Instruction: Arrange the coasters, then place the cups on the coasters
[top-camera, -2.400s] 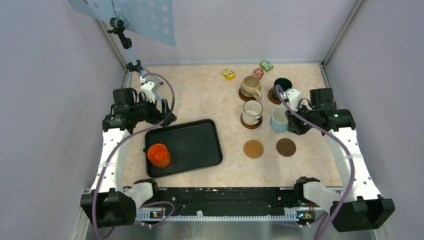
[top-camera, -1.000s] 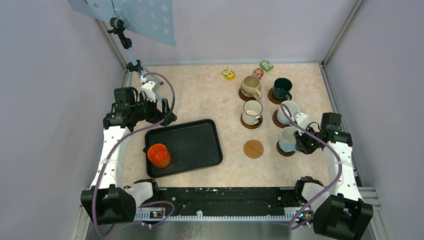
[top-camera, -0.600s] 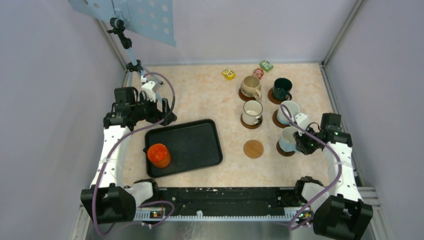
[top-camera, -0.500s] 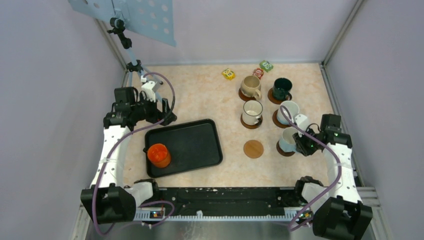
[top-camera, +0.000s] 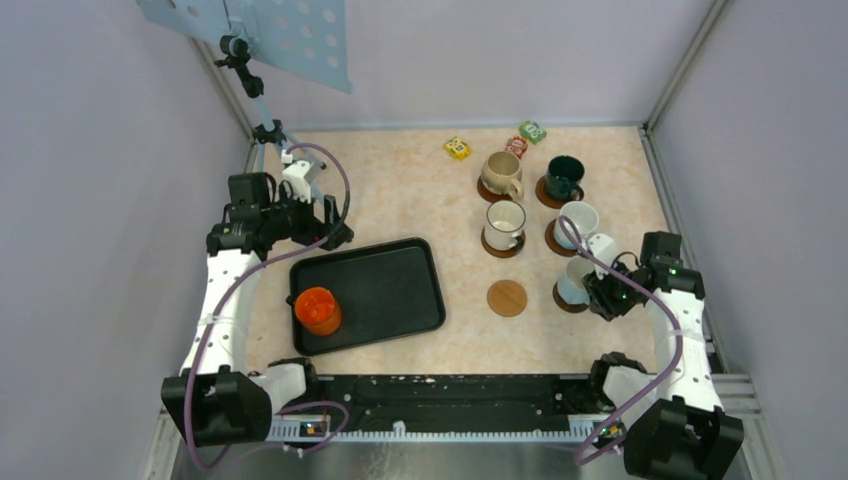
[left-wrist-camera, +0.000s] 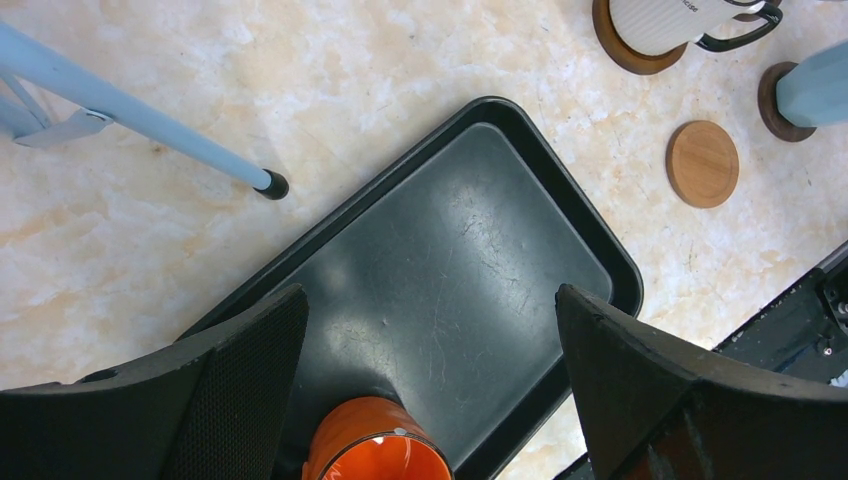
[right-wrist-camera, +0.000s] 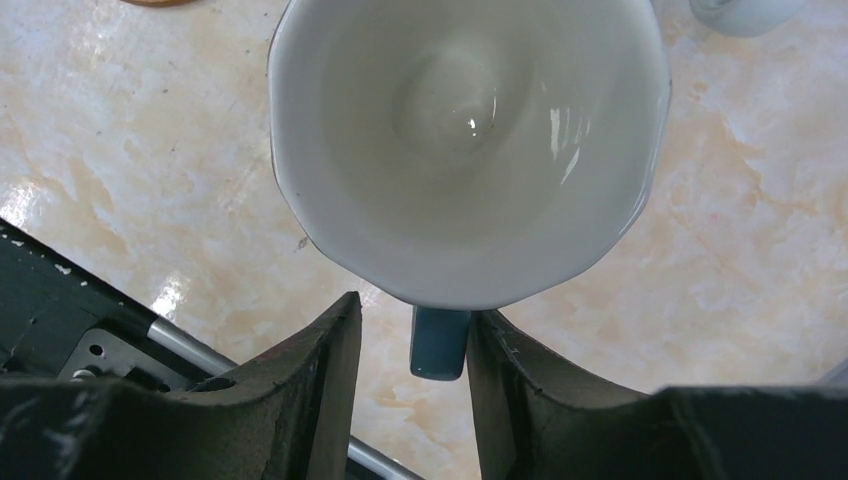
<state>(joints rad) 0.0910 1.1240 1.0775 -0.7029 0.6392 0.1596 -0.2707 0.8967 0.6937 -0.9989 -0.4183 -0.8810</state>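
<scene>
Now the right gripper stands parted on either side of the blue handle, not pinching it. The white mug sits on its coaster. Best to back straight off along the handle (no sideways nudge). The left gripper hangs wide open behind the orange mug on the tray.

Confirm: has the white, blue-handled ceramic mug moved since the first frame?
Yes. The mug came toward the table's near edge and now stands right of the bare round light-wood coaster.
</scene>
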